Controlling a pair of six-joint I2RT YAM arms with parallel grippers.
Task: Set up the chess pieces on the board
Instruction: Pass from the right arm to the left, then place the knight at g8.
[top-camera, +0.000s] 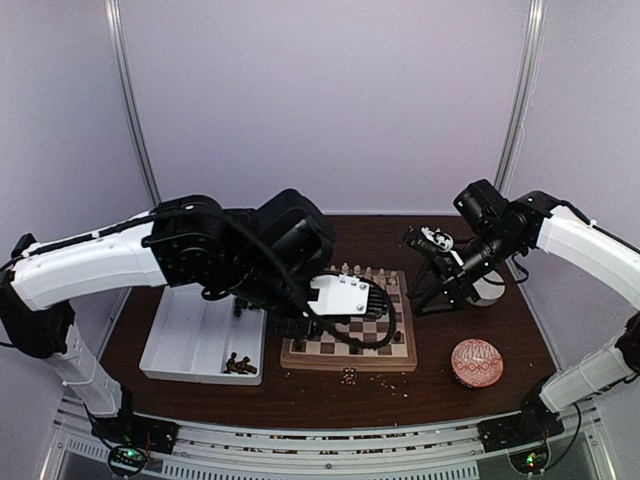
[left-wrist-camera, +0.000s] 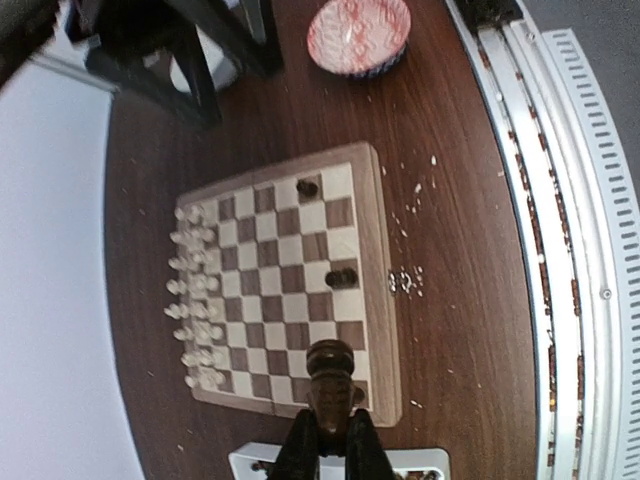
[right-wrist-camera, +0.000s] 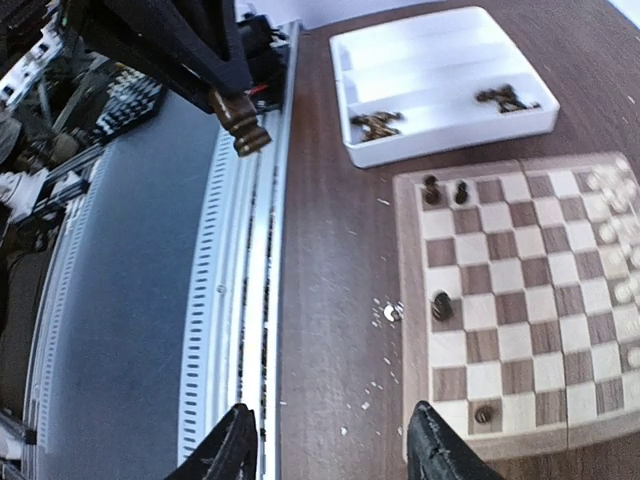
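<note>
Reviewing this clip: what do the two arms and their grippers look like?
Both the left arm and the right arm have white shells on the long links and bulky black joints. Black cables loop along the left arm to the left gripper, which has a white body and black fingers. The right gripper has black fingers too.

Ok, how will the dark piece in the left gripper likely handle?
The dark piece looks like rigid turned wood, probably light. Small and round-bodied, it would likely tip and roll if the left gripper releases it crooked.
</note>
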